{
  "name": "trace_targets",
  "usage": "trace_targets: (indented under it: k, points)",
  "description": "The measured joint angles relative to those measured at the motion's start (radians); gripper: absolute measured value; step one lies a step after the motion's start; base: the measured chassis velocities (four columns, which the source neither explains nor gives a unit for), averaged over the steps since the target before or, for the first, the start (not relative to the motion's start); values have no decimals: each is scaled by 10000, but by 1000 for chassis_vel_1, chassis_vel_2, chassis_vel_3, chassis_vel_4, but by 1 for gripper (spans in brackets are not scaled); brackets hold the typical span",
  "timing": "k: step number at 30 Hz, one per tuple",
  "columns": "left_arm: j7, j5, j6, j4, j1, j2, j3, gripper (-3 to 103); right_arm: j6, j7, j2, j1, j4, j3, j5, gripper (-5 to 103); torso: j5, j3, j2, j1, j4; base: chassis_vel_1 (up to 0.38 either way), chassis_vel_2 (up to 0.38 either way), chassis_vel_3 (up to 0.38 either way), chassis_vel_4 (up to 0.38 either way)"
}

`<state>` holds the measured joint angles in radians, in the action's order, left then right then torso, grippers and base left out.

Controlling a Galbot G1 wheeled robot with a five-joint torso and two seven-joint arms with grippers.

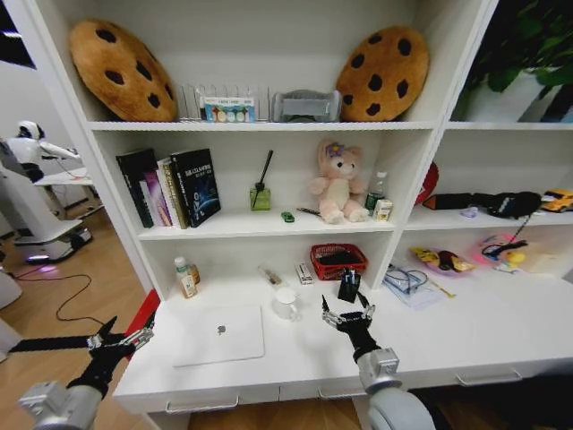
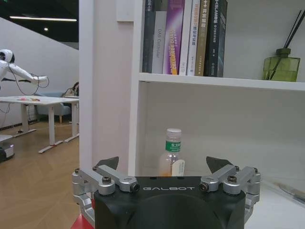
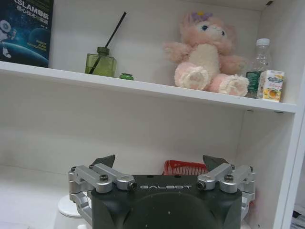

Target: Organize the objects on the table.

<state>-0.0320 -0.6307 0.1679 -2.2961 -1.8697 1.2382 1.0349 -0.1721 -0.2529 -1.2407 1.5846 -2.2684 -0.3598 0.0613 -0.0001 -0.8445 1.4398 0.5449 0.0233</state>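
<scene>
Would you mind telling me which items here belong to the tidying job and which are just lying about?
Job: silver laptop, white cup, orange bottle, red basket, all on the table.
Lying about: cookie cushions, pink plush bear, books, green diffuser.

"GALBOT" stands on the left gripper and right gripper; "SLAM" on a dark book.

It was a robot lab with home decoration: another white robot stood to the left of the shelves.
</scene>
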Motion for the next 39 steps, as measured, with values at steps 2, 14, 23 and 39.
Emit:
trace_targets:
  k: [2,14,23,39]
  points:
    - [4,0,0,0,0,0,1,100,7,1,-17,112,-66,-71,-22,100,0,0,0,0,-4,71,53,11,17]
    - [3,0,0,0,0,0,2,100,361,-180,-203,797,-159,-123,-296,100,1,0,0,1,2,11,11,0,2]
    - [3,0,0,0,0,0,2,100,571,-279,-271,1026,-153,-157,-427,100,2,0,-1,2,3,105,-75,-117,74]
    - [4,0,0,0,0,0,2,100,526,-226,13,808,-213,-128,-367,100,6,0,1,0,1,297,-223,-299,237]
